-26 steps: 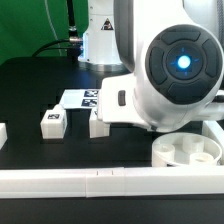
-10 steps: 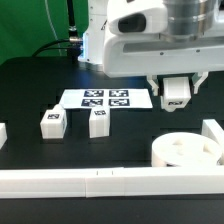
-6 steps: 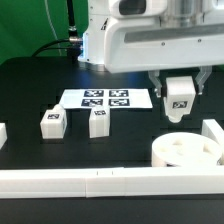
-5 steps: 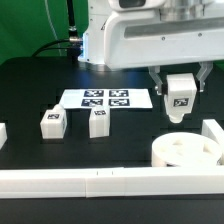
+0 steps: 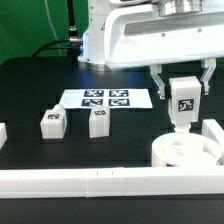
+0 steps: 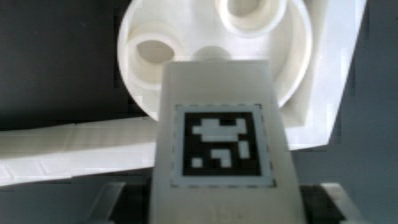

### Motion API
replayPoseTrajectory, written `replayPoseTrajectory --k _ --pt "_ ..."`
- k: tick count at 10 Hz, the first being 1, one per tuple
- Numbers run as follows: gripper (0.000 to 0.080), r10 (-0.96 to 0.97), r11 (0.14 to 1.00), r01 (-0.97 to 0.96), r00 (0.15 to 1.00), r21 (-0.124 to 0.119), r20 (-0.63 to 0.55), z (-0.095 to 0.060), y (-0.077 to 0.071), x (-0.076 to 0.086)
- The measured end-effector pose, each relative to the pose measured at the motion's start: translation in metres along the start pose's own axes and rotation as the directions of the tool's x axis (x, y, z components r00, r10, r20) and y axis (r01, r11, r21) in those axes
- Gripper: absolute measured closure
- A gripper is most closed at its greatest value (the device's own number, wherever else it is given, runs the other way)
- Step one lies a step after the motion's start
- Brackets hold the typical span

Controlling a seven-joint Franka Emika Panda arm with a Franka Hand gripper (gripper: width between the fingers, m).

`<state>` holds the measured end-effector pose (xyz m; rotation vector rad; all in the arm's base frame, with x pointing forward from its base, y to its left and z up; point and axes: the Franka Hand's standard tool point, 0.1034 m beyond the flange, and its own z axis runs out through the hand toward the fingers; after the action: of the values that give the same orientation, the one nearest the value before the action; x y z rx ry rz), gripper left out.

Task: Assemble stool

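Note:
My gripper is shut on a white stool leg with a black-and-white tag, held upright just above the round white seat disc at the exterior view's right front. The leg's lower end is close over the seat's sockets. In the wrist view the held leg fills the middle, with the seat and its round sockets beyond it. Two more tagged legs lie on the black table at the exterior view's left.
The marker board lies flat behind the loose legs. A long white rail runs along the front edge, with a white rail piece at the right beside the seat. The robot base stands at the back.
The gripper with the leg has moved toward the exterior view's right and up, from above the marker board's right end to just over the seat disc.

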<state>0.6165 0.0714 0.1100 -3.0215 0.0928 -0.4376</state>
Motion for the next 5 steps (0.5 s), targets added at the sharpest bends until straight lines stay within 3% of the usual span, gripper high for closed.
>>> replayPoseTrajectory --k 2,5 --pt "0.0462 -0.134 0.991 0.134 0.991 -0.004 -0.014 0.006 -0.0047 0.0088" --pt "0.0462 -0.141 0.99 0.141 0.99 -0.001 -0.014 0.0068 -0.0051 0.0114"
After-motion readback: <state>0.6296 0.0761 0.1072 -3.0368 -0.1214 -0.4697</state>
